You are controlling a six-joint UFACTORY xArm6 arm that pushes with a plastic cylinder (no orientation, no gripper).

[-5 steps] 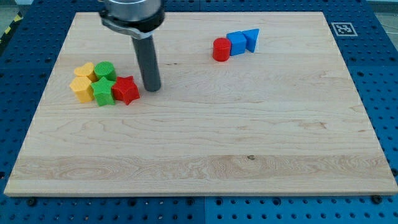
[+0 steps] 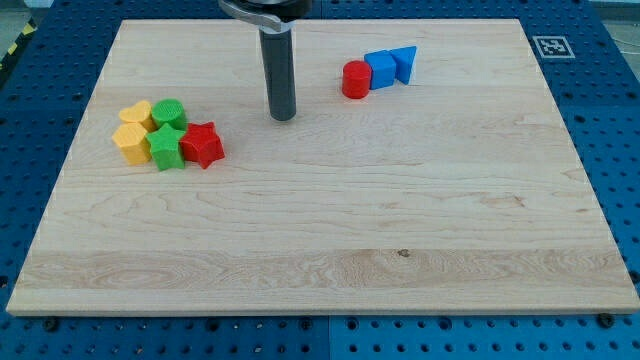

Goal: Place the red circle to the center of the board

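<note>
The red circle [image 2: 355, 79] stands near the view's top, right of centre, touching a blue cube [image 2: 381, 69] on its right. A blue triangle [image 2: 404, 63] sits right of the cube. My tip [image 2: 284, 116] rests on the board, left of and a little below the red circle, apart from it by about a block's width. It touches no block.
A cluster lies at the view's left: a red star [image 2: 204, 145], a green star [image 2: 166, 146], a green circle [image 2: 168, 114] and two yellow blocks [image 2: 131, 141], [image 2: 136, 113]. The wooden board [image 2: 330, 250] sits on a blue pegboard. A marker tag [image 2: 551, 45] is at top right.
My tip has moved right and toward the view's top, away from the red star and closer to the red circle. No block has moved.
</note>
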